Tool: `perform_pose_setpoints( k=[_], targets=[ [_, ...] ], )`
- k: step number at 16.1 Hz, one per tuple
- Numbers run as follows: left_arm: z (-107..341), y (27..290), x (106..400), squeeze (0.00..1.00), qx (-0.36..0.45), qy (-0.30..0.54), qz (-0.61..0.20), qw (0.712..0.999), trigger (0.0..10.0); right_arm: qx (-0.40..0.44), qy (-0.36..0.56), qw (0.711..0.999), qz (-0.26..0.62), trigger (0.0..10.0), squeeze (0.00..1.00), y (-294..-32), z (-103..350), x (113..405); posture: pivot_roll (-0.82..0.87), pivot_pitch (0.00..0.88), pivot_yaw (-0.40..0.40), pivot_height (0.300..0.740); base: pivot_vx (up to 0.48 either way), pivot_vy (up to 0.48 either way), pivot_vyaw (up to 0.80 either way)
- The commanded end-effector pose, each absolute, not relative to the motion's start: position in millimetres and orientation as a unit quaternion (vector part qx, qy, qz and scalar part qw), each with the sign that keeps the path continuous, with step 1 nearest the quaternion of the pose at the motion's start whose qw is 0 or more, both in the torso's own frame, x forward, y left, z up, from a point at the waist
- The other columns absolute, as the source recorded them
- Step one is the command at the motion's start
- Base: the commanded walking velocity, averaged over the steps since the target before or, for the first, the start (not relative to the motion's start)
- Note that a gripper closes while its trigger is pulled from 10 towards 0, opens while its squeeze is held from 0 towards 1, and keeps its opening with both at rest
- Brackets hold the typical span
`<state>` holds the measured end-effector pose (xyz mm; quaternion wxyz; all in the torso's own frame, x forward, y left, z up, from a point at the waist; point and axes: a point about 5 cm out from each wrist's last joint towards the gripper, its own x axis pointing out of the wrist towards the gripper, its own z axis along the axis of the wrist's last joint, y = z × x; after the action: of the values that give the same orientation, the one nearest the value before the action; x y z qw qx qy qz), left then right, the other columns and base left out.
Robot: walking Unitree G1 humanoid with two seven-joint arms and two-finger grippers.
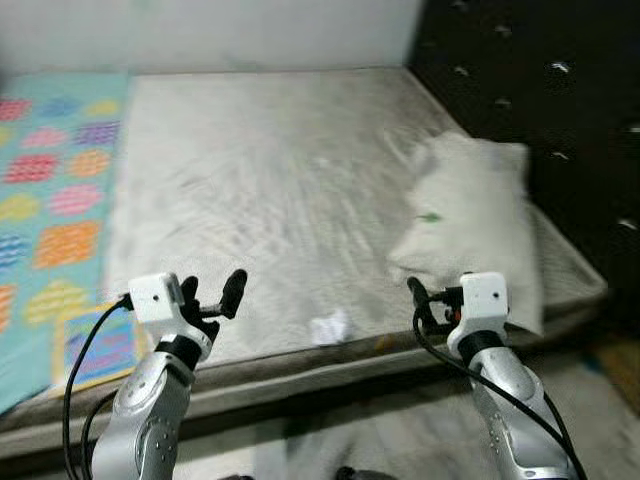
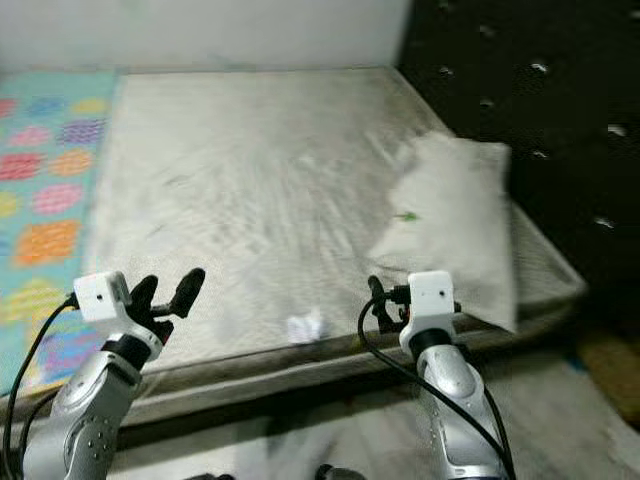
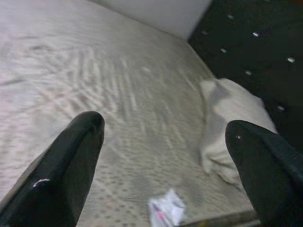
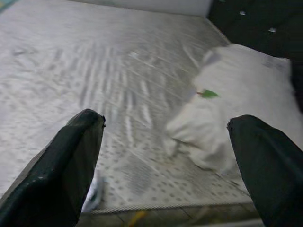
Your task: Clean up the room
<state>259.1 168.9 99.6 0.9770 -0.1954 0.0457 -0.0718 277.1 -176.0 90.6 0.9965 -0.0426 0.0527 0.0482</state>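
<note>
Both pincers hang spread and empty over the bed's (image 1: 300, 180) near edge. The crumpled wrapper (image 1: 329, 328) lies between left pincer (image 1: 210, 298) and right pincer (image 1: 425, 300); a hasty reach might nudge it off.

A bare grey mattress (image 1: 270, 190) takes up the middle of the room, its surface rumpled and dotted along the near edge. At 12 o'clock a plain white wall (image 1: 210, 30) runs behind it. At 2 o'clock stands a black tufted headboard (image 1: 540, 90) with shiny buttons. At 9 o'clock lies a teal play mat (image 1: 50, 200) printed with pink, orange and yellow shapes. At 6 o'clock, below the mattress edge, pale marbled floor (image 1: 400, 420) shows. The light is soft and even.
</note>
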Motion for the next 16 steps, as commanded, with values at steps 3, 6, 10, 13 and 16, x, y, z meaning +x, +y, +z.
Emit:
perform_pose_setpoints(
  k=[3,6,10,13,16],
  targets=[
    [101.0,168.2,259.8,0.0,-0.193,0.044,-0.077,0.977,10.0,-0.047,0.055,0.996,0.048,10.0,0.0,-177.7,90.6,277.5,-0.14,0.099,-0.04,0.74,0.331,0.0,0.0],
    [100.7,167.9,259.7,0.0,-0.191,0.045,-0.077,0.978,10.0,-0.046,0.056,0.996,0.051,10.0,0.0,-177.2,90.1,277.5,-0.13,0.096,-0.041,0.74,0.33,0.0,0.0],
    [99.7,167.8,259.4,0.0,-0.19,0.048,-0.078,0.978,10.0,-0.045,0.057,0.996,0.053,10.0,0.0,-176.4,89.4,277.1,-0.13,0.091,-0.039,0.74,0.319,0.0,0.0],
    [99.9,167.4,259.6,0.0,-0.192,0.046,-0.08,0.977,10.0,-0.042,0.057,0.996,0.053,10.0,0.0,-176.7,89.2,277.2,-0.13,0.091,-0.039,0.74,0.175,0.0,0.0],
    [101.3,168.3,259.9,0.0,-0.196,0.041,-0.077,0.977,10.0,-0.046,0.056,0.996,0.054,10.0,0.0,-176.6,90.0,277.6,-0.13,0.099,-0.04,0.74,0.0,0.0,0.0]
  ],
)
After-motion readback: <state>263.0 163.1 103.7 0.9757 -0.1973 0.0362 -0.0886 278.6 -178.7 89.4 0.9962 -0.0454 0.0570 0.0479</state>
